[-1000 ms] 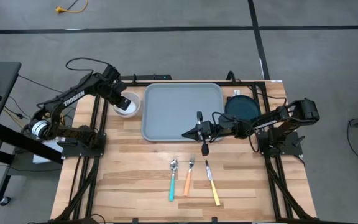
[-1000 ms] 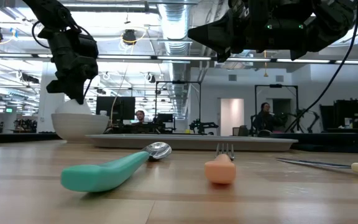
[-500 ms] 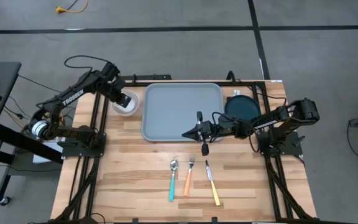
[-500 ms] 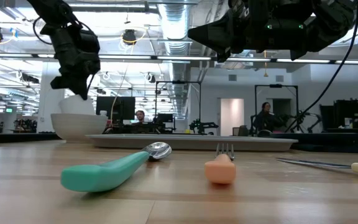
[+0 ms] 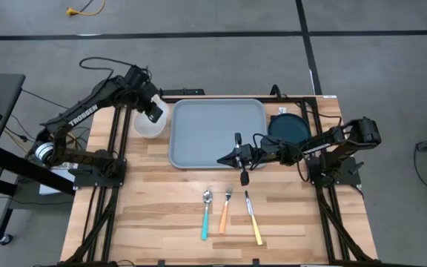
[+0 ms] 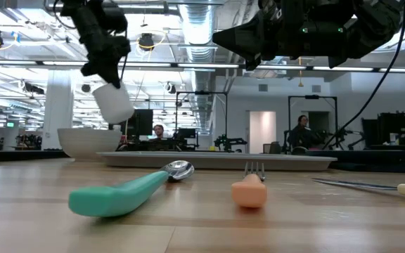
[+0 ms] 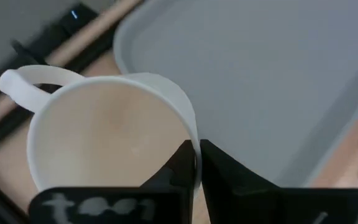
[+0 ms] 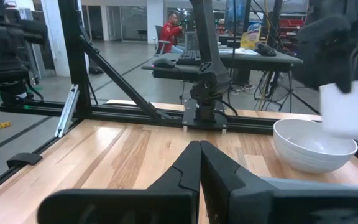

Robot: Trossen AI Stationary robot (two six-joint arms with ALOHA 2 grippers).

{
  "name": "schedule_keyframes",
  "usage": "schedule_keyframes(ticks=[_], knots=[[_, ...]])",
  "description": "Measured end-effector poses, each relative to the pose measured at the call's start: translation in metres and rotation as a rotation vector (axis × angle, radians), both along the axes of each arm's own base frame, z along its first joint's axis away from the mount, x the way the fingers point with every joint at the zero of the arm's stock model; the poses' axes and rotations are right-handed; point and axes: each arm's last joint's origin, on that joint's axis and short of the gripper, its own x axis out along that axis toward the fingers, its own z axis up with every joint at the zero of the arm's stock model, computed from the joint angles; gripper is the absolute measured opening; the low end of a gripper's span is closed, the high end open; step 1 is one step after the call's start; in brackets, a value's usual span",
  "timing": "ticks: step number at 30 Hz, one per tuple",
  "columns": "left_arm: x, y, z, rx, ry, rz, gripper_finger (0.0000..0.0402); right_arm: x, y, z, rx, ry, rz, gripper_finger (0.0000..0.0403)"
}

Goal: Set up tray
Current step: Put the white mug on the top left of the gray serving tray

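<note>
A white mug (image 7: 114, 140) hangs tilted in the air above a white bowl (image 5: 148, 127), which stands on the table left of the grey-blue tray (image 5: 217, 132). My left gripper (image 5: 154, 110) is shut on the mug, which also shows in the low view (image 6: 113, 104) and, blurred, in the right wrist view (image 8: 350, 109). The mug's handle (image 7: 18, 79) points away from the fingers. My right gripper (image 5: 221, 159) is shut on nothing and held level above the tray's near edge. My left gripper pinches the mug's rim wall (image 7: 191, 134) on the side opposite the handle, one finger (image 7: 178, 169) inside the mug and the other (image 7: 222, 174) outside. The fingers come slanting down from above. The mug hangs tilted below them, clear of the bowl (image 6: 90, 143).
A teal-handled spoon (image 5: 206, 215), an orange-handled fork (image 5: 225, 211) and a yellow-handled knife (image 5: 253, 219) lie side by side on the wood near the front edge. A dark navy round item (image 5: 288, 127) lies right of the tray, under the right arm.
My left gripper has risen, carrying the mug up out of the bowl and a little toward the tray. The mug now hangs clear of the bowl, which has stayed where it was.
</note>
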Motion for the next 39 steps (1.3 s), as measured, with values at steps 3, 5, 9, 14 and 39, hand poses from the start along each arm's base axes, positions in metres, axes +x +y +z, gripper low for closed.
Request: schedule_keyframes(ticks=[3, 5, 9, 14, 39], knots=[[0.009, -0.004, 0.007, 0.04, -0.02, -0.007, 0.0006, 0.0, 0.0, 0.0, -0.001, 0.0, 0.0, 0.0], [0.017, -0.006, 0.01, 0.047, -0.026, -0.029, 0.0006, 0.0, -0.001, 0.0, -0.003, -0.001, -0.003, 0.0], [0.034, -0.002, 0.006, 0.023, -0.005, -0.067, 0.0006, 0.0, -0.001, 0.0, -0.025, -0.004, -0.003, 0.0], [0.062, 0.015, -0.013, -0.058, 0.041, -0.101, 0.0003, 0.0, -0.001, 0.0, -0.026, -0.004, -0.003, 0.0], [0.127, 0.063, -0.062, -0.079, 0.284, -0.162, 0.0001, 0.0, -0.001, 0.0, -0.042, -0.005, -0.005, 0.0]])
